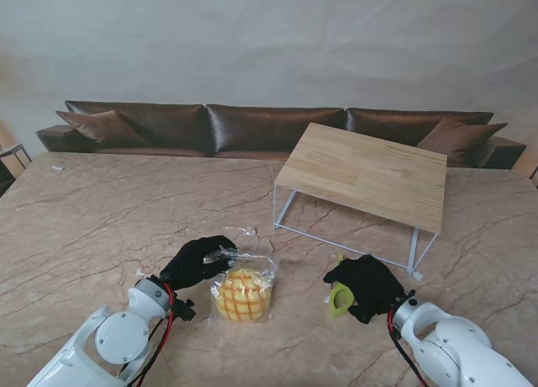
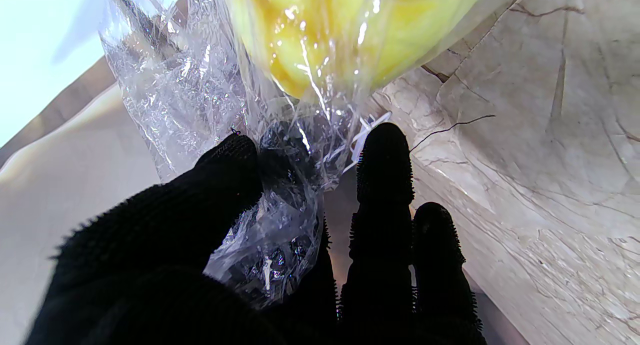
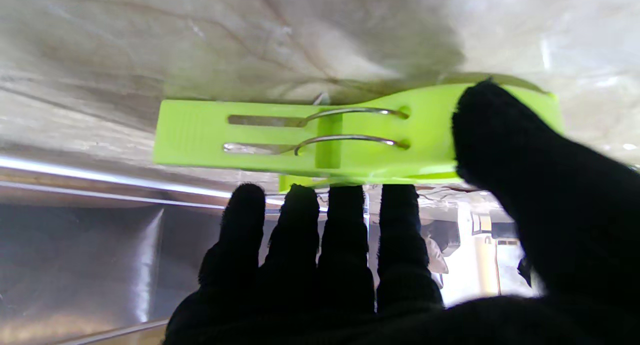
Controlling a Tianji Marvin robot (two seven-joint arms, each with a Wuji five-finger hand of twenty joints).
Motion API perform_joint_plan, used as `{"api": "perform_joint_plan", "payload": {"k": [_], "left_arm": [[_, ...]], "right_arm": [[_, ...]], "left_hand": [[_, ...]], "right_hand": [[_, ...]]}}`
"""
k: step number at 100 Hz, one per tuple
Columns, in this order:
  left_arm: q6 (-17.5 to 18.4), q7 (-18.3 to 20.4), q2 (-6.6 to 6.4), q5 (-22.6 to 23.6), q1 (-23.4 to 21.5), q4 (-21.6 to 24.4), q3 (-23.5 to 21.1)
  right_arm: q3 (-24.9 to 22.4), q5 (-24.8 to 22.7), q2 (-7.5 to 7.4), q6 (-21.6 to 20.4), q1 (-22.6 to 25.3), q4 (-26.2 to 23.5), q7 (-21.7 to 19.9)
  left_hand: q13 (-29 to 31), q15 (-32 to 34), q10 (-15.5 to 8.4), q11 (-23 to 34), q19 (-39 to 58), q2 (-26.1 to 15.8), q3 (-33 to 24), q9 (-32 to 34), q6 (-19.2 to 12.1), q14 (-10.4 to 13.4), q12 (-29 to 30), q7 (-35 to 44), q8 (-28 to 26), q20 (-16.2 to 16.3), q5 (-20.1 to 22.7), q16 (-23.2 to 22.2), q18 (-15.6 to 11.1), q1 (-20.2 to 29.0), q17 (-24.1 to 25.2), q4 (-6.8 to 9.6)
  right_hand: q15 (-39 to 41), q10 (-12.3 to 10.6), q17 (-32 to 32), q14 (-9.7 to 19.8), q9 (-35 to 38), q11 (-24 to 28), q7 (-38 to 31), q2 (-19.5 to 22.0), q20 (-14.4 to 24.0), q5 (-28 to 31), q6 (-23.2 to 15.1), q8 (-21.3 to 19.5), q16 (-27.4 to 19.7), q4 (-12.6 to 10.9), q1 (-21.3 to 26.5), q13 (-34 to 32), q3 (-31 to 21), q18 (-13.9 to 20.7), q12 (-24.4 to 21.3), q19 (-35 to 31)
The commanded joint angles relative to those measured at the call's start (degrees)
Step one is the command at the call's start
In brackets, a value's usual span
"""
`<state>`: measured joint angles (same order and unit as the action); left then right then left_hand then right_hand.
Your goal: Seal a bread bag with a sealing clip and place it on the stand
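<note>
Left hand (image 1: 195,262), black-gloved, is pinching the gathered neck of the clear plastic bread bag (image 1: 244,290), lying on the marble table (image 1: 101,227). Right hand (image 1: 367,287) is apparently clasping the lime-green plastic sealing clip (image 3: 320,137) near the wooden-topped wire stand (image 1: 366,175).

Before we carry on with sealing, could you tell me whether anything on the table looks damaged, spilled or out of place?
Nothing stands out. The bread bag lies intact on the table, its neck gathered in the left hand. The right hand holds the green clip, and the stand sits upright, nothing on it.
</note>
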<state>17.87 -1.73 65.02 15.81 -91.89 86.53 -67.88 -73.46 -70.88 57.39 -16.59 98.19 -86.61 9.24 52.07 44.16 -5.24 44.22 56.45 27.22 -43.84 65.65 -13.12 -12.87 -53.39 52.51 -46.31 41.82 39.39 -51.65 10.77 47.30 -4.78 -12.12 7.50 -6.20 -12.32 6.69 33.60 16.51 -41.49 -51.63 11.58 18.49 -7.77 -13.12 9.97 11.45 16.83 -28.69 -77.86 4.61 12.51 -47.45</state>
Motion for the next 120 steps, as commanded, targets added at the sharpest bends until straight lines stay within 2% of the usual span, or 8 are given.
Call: {"api": "perform_joint_plan", "payload": {"k": [1, 23, 44, 55, 67, 83, 102, 120], "left_arm": [[0.0, 0.3, 0.12, -0.4, -0.5, -0.1, 0.0], [0.2, 0.6, 0.07, -0.6, -0.6, -0.2, -0.2], [0.4, 0.7, 0.03, -0.7, -0.7, -0.4, -0.6], [0.5, 0.8, 0.04, -0.8, -0.8, -0.4, -0.7], [0.6, 0.8, 0.01, -0.8, -0.9, -0.4, -0.9], [0.7, 0.9, -0.02, -0.7, -0.9, -0.4, -1.0], [0.8, 0.9, 0.0, -0.8, -0.8, -0.7, -0.9], [1.0, 0.7, 0.06, -0.9, -0.8, -0.7, -0.9]], "right_arm": [[1.5, -1.4, 0.14, 1.0, 0.1, 2.3, 0.0], [6.4, -3.7, -0.05, 5.3, -2.5, 3.6, 3.8], [10.3, -4.7, 0.19, 10.8, -3.7, 3.4, 7.0], [12.1, -4.1, 0.66, 14.5, -4.1, 2.9, 7.8], [12.8, -2.3, 1.43, 17.8, -3.7, 1.9, 8.8], [10.6, -0.3, 2.11, 17.3, -1.3, -1.4, 8.5], [7.6, 1.4, 2.74, 16.5, 2.1, -5.0, 8.8], [4.7, 0.0, 2.69, 16.3, 5.3, -7.7, 8.7]], "left_hand": [[0.7, -0.4, -5.5, 0.5, 0.9, -3.0, 0.6, 0.8, -5.4, 0.4, -1.2, 5.0, -2.2, 1.1, 1.2, -0.3, 0.2, 2.8, 0.4, 0.05], [0.5, -0.5, -5.6, 0.5, 0.9, -3.3, 1.2, 0.6, -5.4, 0.6, -1.2, 5.0, -2.2, 1.2, 1.0, -0.3, 0.3, 2.9, 0.5, 0.04], [0.6, -0.6, -5.6, 0.5, 0.9, -3.4, 1.4, 0.6, -5.4, 0.6, -1.1, 5.0, -2.1, 1.3, 1.1, -0.3, 0.4, 3.1, 0.4, 0.13], [0.5, -0.7, -5.5, 0.5, 0.8, -3.3, 1.5, 0.6, -5.3, 0.5, -1.1, 5.0, -2.1, 1.3, 0.9, -0.3, 0.6, 3.2, 0.4, 0.15], [0.5, -0.7, -5.6, 0.5, 0.8, -3.3, 1.6, 0.6, -5.3, 0.5, -1.1, 5.0, -2.1, 1.3, 1.0, -0.3, 0.7, 3.3, 0.4, 0.19], [0.6, -0.6, -5.5, 0.5, 1.2, -3.3, 1.6, 0.7, -5.4, 0.6, -1.1, 5.1, -2.1, 1.6, 1.1, -0.4, 0.7, 3.3, 0.0, 0.24], [0.6, -0.7, -5.5, 0.5, 1.4, -3.2, 1.6, 0.7, -5.4, 0.5, -1.1, 5.1, -2.1, 1.7, 1.1, -0.4, 0.7, 3.2, 0.0, 0.22], [0.6, -0.7, -5.5, 0.5, 1.3, -3.3, 1.5, 0.7, -5.4, 0.6, -1.1, 5.1, -2.1, 1.8, 1.1, -0.4, 0.7, 3.2, 0.1, 0.24]], "right_hand": [[6.2, 3.6, 0.4, -0.4, 7.0, 2.5, -0.1, 0.7, 5.0, 1.0, 0.5, -1.3, 1.5, -0.5, 1.7, -7.4, -0.3, -1.8, 0.1, -6.0], [18.0, 1.5, -5.2, -4.6, 14.2, 13.0, -1.6, -2.1, 30.6, 7.8, -2.9, -3.0, 14.9, 0.6, -1.6, -18.4, 1.0, -7.5, 4.5, -17.9], [31.0, 1.1, -22.2, -5.3, 18.4, 20.9, -1.4, -3.2, 38.4, 11.2, -3.1, -3.3, 26.3, 1.2, -4.5, -30.3, 2.9, -9.0, 7.3, -32.1], [36.6, 2.0, -29.0, -5.4, 18.1, 21.5, -0.2, -2.1, 36.8, 10.3, -1.6, -2.9, 28.5, 1.3, -7.1, -34.2, 4.7, -7.8, 7.4, -39.7], [35.4, 2.9, -26.7, -6.9, 16.0, 20.6, 0.9, 0.6, 34.2, 9.0, -0.5, -2.3, 27.3, 1.2, -10.2, -31.7, 7.1, -8.1, 7.1, -39.7], [18.5, 3.2, -4.7, -8.8, 11.1, 19.4, 1.9, 3.1, 27.1, 6.5, 0.2, -1.6, 20.2, 0.9, -11.8, -14.6, 8.9, -11.1, 6.9, -15.4], [14.2, 4.1, 2.4, -7.5, 6.2, 16.3, 2.4, 5.9, 22.0, 4.9, 0.9, -1.0, 15.4, 0.3, -11.0, -7.5, 11.9, -8.6, 5.7, -3.3], [8.5, 4.1, 2.3, -3.6, 5.2, 10.6, 2.0, 2.5, 2.7, 5.2, 1.4, -1.0, 4.4, 1.0, -11.4, -6.5, 9.3, -1.4, 3.5, 1.3]]}}
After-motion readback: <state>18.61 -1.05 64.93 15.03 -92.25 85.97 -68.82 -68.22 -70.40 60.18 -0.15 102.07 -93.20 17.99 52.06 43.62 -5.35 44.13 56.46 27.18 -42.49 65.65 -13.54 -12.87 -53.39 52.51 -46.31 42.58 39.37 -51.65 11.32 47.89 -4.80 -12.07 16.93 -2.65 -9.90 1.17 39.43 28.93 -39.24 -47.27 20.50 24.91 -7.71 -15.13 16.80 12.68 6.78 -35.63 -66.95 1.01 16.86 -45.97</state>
